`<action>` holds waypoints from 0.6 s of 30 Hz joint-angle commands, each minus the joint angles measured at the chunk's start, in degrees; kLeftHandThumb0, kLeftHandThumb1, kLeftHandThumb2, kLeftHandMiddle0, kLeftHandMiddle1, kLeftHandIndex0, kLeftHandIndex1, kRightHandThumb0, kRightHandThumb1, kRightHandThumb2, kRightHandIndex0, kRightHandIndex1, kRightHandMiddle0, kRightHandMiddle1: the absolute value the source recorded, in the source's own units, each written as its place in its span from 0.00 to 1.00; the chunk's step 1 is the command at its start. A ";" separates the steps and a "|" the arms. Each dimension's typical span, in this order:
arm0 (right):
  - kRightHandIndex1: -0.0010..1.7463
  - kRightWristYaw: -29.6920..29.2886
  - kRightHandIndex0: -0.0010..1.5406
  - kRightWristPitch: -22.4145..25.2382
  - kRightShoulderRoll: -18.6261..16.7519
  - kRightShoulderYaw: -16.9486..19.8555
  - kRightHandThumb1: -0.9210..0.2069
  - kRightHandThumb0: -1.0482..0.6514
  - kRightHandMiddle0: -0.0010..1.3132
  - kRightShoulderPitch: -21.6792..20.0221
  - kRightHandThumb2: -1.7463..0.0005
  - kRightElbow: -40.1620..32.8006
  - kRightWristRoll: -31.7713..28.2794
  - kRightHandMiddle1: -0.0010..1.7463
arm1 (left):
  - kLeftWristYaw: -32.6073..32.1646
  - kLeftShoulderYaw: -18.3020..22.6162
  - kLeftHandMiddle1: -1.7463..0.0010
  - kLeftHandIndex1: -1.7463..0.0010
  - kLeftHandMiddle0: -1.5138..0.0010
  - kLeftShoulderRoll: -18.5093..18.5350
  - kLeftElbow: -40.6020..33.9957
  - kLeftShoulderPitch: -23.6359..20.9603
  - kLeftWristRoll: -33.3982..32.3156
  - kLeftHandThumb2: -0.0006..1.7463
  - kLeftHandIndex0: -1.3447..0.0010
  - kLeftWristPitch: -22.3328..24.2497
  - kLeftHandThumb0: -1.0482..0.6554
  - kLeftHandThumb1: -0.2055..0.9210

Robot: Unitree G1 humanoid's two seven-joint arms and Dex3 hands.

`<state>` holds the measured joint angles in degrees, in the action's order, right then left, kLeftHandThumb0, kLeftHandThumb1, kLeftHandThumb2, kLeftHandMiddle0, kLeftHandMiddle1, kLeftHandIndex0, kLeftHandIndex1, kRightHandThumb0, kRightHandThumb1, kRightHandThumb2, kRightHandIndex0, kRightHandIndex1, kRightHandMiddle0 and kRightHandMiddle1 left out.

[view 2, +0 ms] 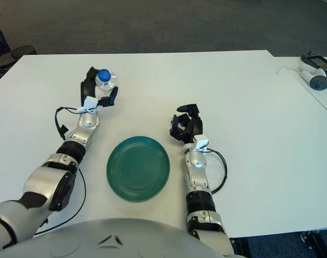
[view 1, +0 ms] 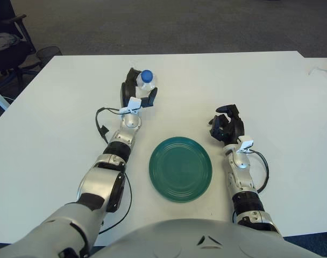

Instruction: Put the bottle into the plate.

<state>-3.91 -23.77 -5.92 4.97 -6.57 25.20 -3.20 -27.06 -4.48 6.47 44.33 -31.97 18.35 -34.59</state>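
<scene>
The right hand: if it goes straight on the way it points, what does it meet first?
Probably nothing: the right hand points away from the robot, beside the plate, over bare table. The bottle is in the left hand, off that line.

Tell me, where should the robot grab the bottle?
Probably around its clear body, below the blue cap, coming from the side. The bottle stands upright, and the left hand already wraps it there. The right hand shows right of the plate.
</scene>
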 commanded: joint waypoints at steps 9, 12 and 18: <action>0.98 -1.05 0.32 3.26 0.43 0.16 0.36 0.62 0.17 1.34 0.37 3.47 0.97 1.00 | 11.68 -6.51 0.00 0.00 0.14 8.20 -20.15 7.40 4.37 0.79 0.19 -14.01 0.59 0.41; 0.98 -1.05 0.32 3.09 0.51 0.22 0.36 0.62 0.18 1.13 0.37 3.87 0.91 1.00 | 17.99 -8.43 0.00 0.00 0.14 8.99 -24.02 8.71 0.02 0.79 0.18 -15.04 0.59 0.41; 0.98 -1.03 0.31 2.60 0.48 0.34 0.36 0.62 0.18 0.95 0.38 4.29 0.67 1.00 | 28.45 -11.87 0.00 0.00 0.15 10.63 -24.60 8.78 -5.39 0.80 0.18 -17.39 0.59 0.40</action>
<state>-4.56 -23.44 -5.44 5.00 -7.49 27.07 -2.47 -3.38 -14.47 15.23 19.39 -23.33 14.58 -50.33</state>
